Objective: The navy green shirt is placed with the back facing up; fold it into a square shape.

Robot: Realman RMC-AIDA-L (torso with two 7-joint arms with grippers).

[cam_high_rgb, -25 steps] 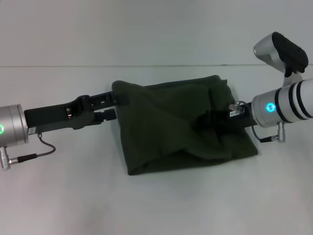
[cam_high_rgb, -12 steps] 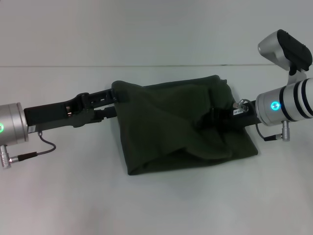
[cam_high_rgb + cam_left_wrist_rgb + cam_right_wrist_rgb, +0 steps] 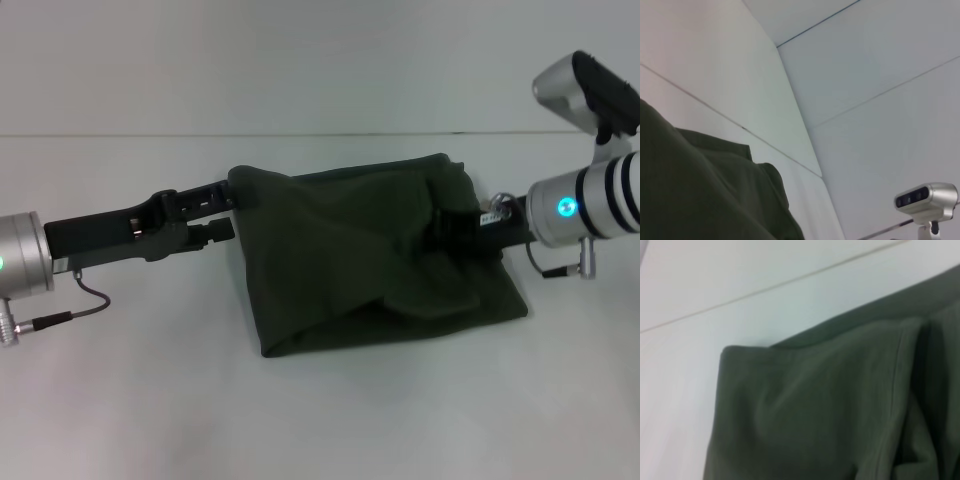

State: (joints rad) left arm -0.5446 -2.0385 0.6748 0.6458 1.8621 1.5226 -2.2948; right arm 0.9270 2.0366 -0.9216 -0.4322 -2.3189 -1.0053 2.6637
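The navy green shirt [image 3: 350, 265] lies folded into a rough rectangle in the middle of the white table. It also fills the lower part of the right wrist view [image 3: 830, 410] and the lower corner of the left wrist view [image 3: 700, 190]. My left gripper [image 3: 235, 212] is at the shirt's left edge near its far corner. It is open, with the upper finger touching the corner and the lower finger [image 3: 220, 230] beside the hem. My right gripper [image 3: 447, 228] is closing on a creased fold at the shirt's right side, dark against the fabric.
The white table [image 3: 320, 410] runs back to a seam line [image 3: 300, 134] behind the shirt. The right arm's silver wrist camera [image 3: 588, 88] stands above that arm and also shows in the left wrist view [image 3: 926, 200]. A cable [image 3: 60, 320] hangs under the left arm.
My right gripper has barely moved and is closing on the shirt's fold. My left gripper is still in the same place. The shirt has stayed put.
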